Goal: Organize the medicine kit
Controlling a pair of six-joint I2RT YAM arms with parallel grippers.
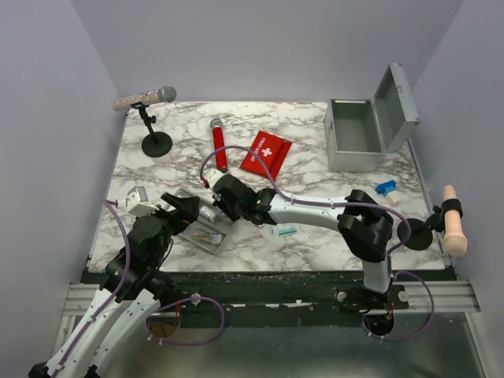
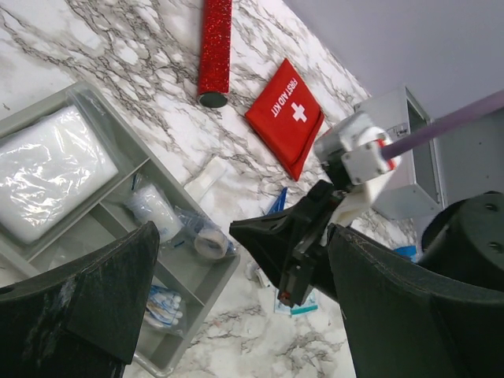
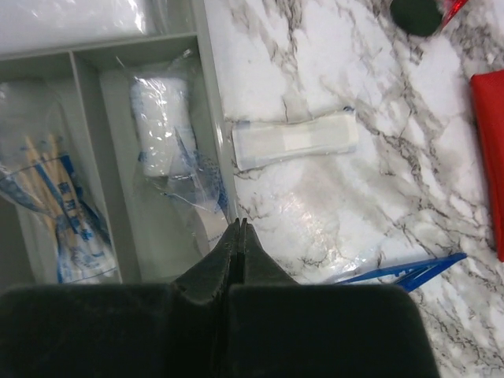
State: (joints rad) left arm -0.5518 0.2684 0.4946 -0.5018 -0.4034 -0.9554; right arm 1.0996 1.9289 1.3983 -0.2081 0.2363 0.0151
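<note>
The medicine kit (image 1: 358,135) is a grey metal box standing at the back right with its lid raised; its side also shows in the left wrist view (image 2: 409,169). My right gripper (image 3: 242,225) is shut with nothing between its fingers, its tips over the right wall of the shallow grey tray (image 3: 206,118). From above, the right gripper (image 1: 214,206) reaches across to that tray (image 1: 206,244). My left gripper (image 2: 244,299) is wide open just beside it, holding nothing, at the tray's near left (image 1: 183,211).
The tray holds a bagged gauze roll (image 3: 161,126), bagged swabs (image 3: 55,205), a tape roll (image 2: 209,244) and a white packet (image 2: 47,169). On the table lie a plaster strip (image 3: 295,140), a blue item (image 3: 409,272), a red first-aid pouch (image 1: 265,153), a red tube (image 1: 218,146) and a teal packet (image 1: 285,231). A microphone stand (image 1: 156,143) is at the back left.
</note>
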